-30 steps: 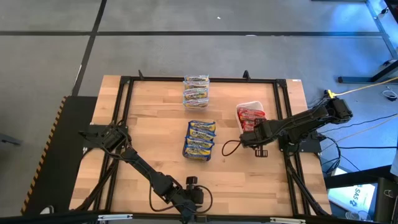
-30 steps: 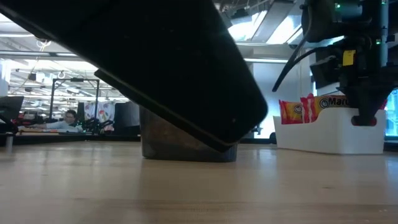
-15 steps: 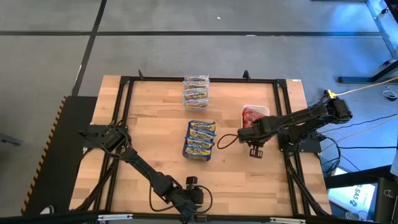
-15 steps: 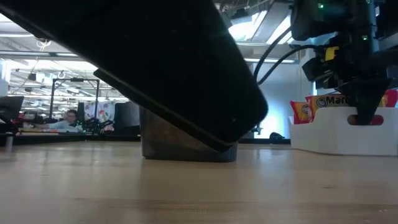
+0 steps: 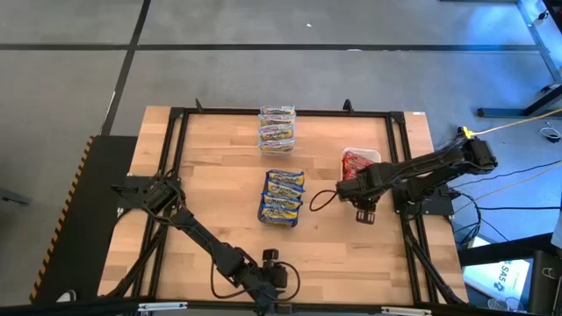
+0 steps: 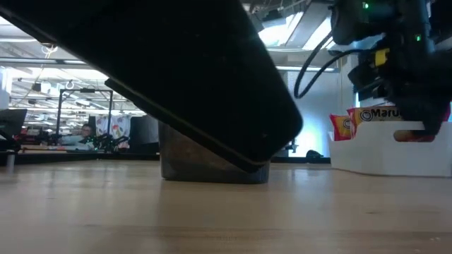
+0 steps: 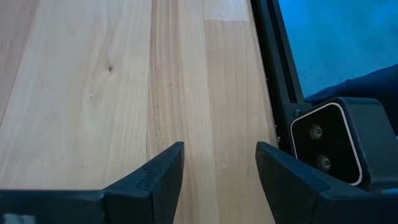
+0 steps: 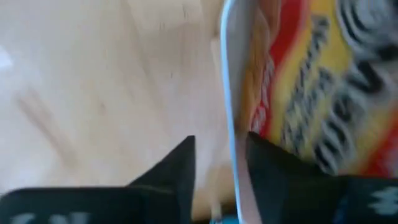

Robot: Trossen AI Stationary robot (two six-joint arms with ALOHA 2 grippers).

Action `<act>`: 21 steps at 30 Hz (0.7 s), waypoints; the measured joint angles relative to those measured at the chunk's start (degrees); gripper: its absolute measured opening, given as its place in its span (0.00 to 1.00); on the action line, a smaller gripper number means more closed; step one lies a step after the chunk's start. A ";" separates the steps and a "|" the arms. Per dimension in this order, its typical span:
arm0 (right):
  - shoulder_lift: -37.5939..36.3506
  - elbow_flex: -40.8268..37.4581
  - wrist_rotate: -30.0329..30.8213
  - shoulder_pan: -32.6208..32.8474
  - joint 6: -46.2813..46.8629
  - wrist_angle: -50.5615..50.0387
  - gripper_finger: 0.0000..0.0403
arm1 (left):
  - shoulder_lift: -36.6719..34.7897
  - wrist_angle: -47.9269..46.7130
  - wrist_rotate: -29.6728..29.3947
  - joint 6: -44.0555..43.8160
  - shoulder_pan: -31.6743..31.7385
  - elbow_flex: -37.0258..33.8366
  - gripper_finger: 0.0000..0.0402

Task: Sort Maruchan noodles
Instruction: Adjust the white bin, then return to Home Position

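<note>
Red-banded Maruchan noodles [image 5: 356,161] lie in a white tray [image 5: 376,154] at the table's right. My right gripper [image 5: 363,213] points down at the tray's near-left corner. It is open, with the tray's white rim [image 8: 227,93] running between its fingers. Red packets [image 8: 311,81] show just beyond the rim and stick up above the tray's wall [image 6: 381,152]. Blue-banded packets [image 5: 283,197] lie at the table's middle, yellow-brown ones [image 5: 276,127] in a clear tub at the far edge. My left gripper [image 7: 217,180] is open over bare wood at the near edge. My right gripper comes from above, pointing down, with one finger [image 8: 180,168] outside the tray's rim [image 8: 235,174] and the other [image 8: 273,171] on the packets' side. Whether either finger touches the rim I cannot tell. The tray stands flat on the table.
A black metal frame [image 5: 176,175] runs around the wooden table top. My left arm [image 6: 176,70] fills much of the low view, with a grey container [image 6: 212,166] behind it. Bare wood lies between the blue packets and the white tray.
The white tray with the red packets has slid a little toward the table's right edge and turned squarer to it. My right gripper has kept its place at the tray's corner while its wrist rolled. In the low view its fingertips stand wider than before.
</note>
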 joint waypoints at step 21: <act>-20.97 10.14 15.01 13.66 3.35 6.88 0.38 | -33.14 3.38 0.03 15.65 10.98 -18.65 0.48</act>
